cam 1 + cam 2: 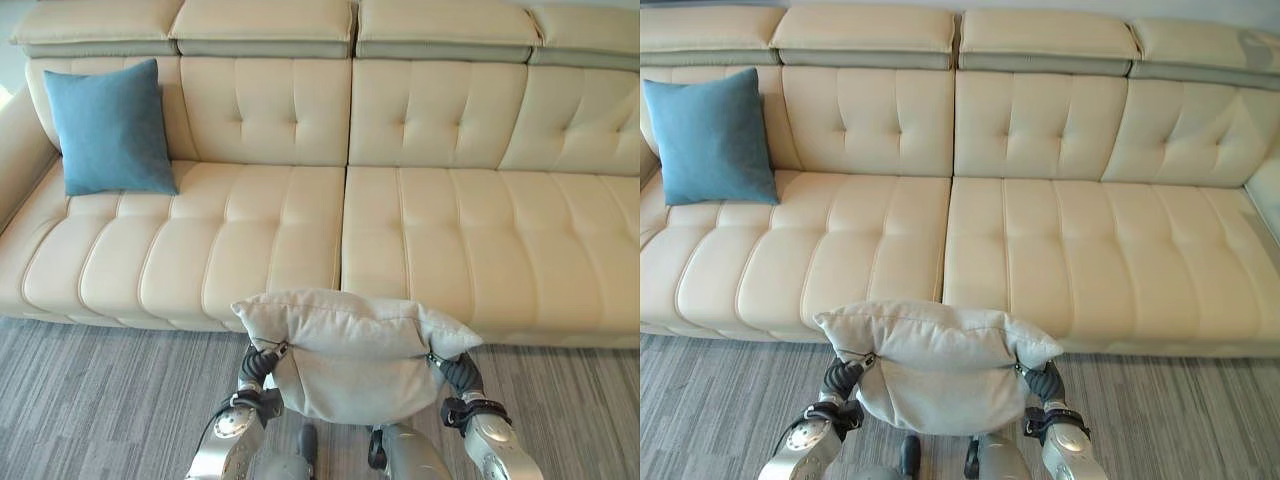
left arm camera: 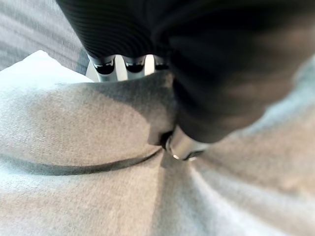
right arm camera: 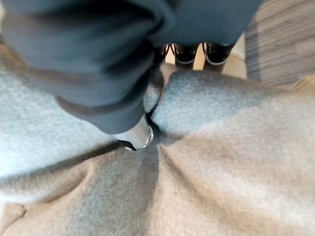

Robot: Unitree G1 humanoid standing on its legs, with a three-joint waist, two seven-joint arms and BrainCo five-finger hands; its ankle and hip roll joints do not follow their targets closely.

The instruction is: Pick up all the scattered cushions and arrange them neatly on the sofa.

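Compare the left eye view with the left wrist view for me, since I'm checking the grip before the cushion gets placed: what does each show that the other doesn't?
The left eye view alone shows the cream sofa, the blue cushion leaning against its backrest at the robot's left end, the grey striped floor, and the right hand at the grey cushion's other side. The left wrist view alone shows, close up, the left hand pinching the fabric, its thumb pressed into a fold and fingers behind the edge. Both show the grey cushion held by the left hand.
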